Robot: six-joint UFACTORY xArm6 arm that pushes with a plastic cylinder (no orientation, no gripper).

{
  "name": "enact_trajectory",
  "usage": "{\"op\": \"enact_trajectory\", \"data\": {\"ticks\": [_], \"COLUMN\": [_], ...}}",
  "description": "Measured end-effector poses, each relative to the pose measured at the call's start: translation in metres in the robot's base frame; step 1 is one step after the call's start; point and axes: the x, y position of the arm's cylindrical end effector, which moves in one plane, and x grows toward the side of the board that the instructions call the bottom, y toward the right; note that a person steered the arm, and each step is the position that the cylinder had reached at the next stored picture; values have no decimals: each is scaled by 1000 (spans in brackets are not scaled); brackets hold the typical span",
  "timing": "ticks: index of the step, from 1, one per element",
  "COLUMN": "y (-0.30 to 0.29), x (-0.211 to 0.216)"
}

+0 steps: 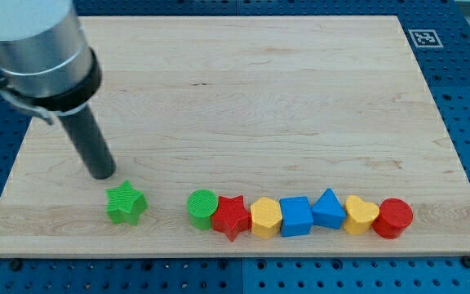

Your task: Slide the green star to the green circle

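Observation:
The green star (126, 203) lies on the wooden board near the view's bottom left. The green circle (202, 206) lies to its right, a short gap apart, at the left end of a row of blocks. My tip (103, 174) rests on the board just above and left of the green star, close to it but apart from it. The rod rises up and to the left from the tip.
A row of touching blocks runs right from the green circle: a red star (232, 216), a yellow hexagon (265, 217), a blue cube (296, 216), a blue triangle (329, 209), a yellow heart (360, 214) and a red cylinder (393, 218). The board's bottom edge (219, 255) is near.

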Motion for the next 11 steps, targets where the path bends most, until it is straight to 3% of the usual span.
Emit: {"op": "enact_trajectory", "data": {"ticks": [2,6,9,11], "y": [-26,25,-28,23], "x": [21,29,38,59]}}
